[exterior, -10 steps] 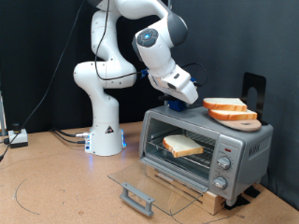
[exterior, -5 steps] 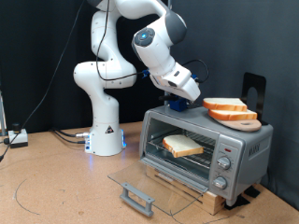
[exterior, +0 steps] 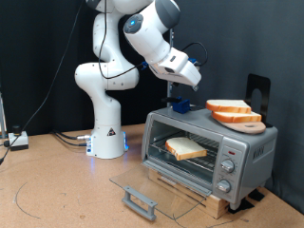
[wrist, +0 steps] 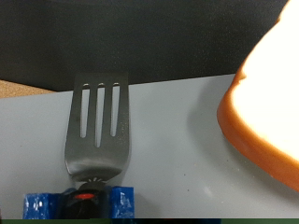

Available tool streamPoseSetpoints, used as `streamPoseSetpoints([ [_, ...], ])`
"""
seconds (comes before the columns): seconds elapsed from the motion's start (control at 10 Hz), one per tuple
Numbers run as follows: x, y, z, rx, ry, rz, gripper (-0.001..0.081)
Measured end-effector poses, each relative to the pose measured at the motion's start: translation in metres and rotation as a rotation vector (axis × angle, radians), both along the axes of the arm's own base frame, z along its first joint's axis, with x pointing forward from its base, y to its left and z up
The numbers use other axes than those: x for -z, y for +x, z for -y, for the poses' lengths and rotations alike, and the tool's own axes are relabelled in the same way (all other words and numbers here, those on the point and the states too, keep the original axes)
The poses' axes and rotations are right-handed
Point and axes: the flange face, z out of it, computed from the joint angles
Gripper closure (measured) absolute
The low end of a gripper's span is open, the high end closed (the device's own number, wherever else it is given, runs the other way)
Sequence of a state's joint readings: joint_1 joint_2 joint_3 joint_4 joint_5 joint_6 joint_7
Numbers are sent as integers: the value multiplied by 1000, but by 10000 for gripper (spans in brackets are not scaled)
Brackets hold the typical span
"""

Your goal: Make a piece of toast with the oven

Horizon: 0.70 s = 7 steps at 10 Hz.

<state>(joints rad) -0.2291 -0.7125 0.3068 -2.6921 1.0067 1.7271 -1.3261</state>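
The oven (exterior: pixel 242 152) stands at the exterior view's right with its glass door (exterior: pixel 157 182) dropped open. One piece of toast (exterior: pixel 185 147) lies on the wire rack inside. More slices (exterior: pixel 233 110) are stacked on a round wooden board on the oven's top. My gripper (exterior: pixel 180 93) hangs above the oven's top left part, open, near a slotted metal spatula (exterior: pixel 180 106) that stands in a blue holder. In the wrist view the spatula blade (wrist: pixel 94 126) sits over the grey oven top, above the blue holder (wrist: pixel 37 204), with a slice's crust edge (wrist: pixel 266 112) close beside it.
The oven rests on a wooden block on the brown table (exterior: pixel 57 185). The robot's white base (exterior: pixel 107 138) stands behind, to the oven's left. A black holder (exterior: pixel 257 93) rises behind the stacked slices. Cables (exterior: pixel 66 138) lie at the exterior view's left.
The arm has swung up. The gripper has risen a little and now hangs higher over the oven top.
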Motion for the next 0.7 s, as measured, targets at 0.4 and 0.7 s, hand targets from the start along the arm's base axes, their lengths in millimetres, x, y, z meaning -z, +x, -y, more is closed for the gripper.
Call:
streamPoseSetpoints([
  [0.4, 10, 15, 32, 145, -35, 4, -2],
  [0.7, 16, 25, 79, 301, -57, -13, -2],
])
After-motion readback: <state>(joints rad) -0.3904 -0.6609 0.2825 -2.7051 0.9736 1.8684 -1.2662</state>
